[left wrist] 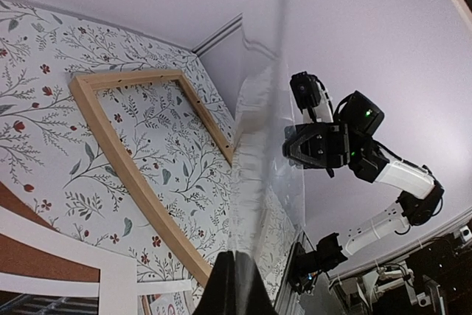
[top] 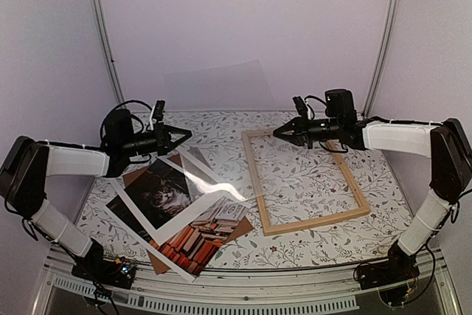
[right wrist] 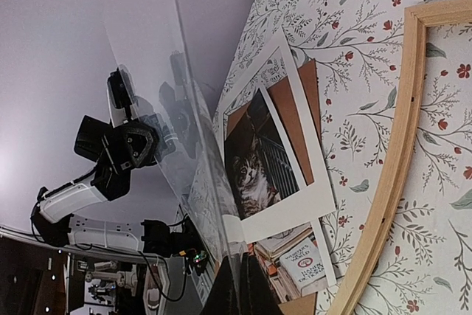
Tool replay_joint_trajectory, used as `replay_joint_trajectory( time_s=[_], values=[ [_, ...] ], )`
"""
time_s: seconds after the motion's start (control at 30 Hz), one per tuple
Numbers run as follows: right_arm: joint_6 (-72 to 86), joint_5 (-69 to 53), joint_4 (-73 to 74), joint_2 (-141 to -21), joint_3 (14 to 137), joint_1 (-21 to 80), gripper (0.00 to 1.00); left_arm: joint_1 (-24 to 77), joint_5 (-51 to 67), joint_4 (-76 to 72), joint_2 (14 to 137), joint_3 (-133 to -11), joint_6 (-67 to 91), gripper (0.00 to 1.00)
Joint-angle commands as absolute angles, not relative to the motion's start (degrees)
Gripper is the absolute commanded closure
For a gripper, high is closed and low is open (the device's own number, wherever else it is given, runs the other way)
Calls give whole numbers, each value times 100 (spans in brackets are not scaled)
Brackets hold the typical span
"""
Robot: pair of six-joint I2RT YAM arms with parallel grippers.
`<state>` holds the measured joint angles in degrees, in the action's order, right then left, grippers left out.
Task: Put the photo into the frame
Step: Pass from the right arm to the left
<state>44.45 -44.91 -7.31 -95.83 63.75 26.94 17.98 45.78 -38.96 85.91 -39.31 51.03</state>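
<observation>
The photo [top: 193,240], a cat among books, lies on the table at the near left; it also shows in the right wrist view [right wrist: 251,171]. A white mat [top: 144,219] lies askew over it. The light-wood frame [top: 306,223] lies flat at centre right, nothing inside it. It also shows in the left wrist view [left wrist: 125,164] and the right wrist view [right wrist: 383,204]. My left gripper [top: 188,135] and right gripper [top: 277,133] are each shut on an edge of a clear sheet [top: 228,90]. They hold it upright above the table between them.
A brown backing board [top: 136,176] lies under the photo and mat. The clear sheet [left wrist: 258,145] stands edge-on from my left fingertips [left wrist: 237,263]. In the right wrist view the sheet [right wrist: 169,108] rises from the fingertips [right wrist: 243,274]. Pale walls enclose the table.
</observation>
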Motion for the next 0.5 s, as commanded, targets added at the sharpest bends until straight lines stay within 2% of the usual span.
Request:
replay_joint_trajectory(
  time_s=[0.0,0.1,0.37,0.47],
  values=[
    [4628,-4389,-1164,-9366,6218,2664,93,1801,4570,-3630,8569,-4171,4871,100],
    [4543,-4312,-1029,-9315,6188,2665,74,1792,4579,-3281,8534,-4320,4749,100],
    [3833,-3693,241,-9217,6374,2544,36,1769,4579,-2399,8195,-4612,4399,100],
    [3491,-3356,750,-9106,6404,2299,29,1766,4603,-2008,8046,-4746,4280,100]
  ],
)
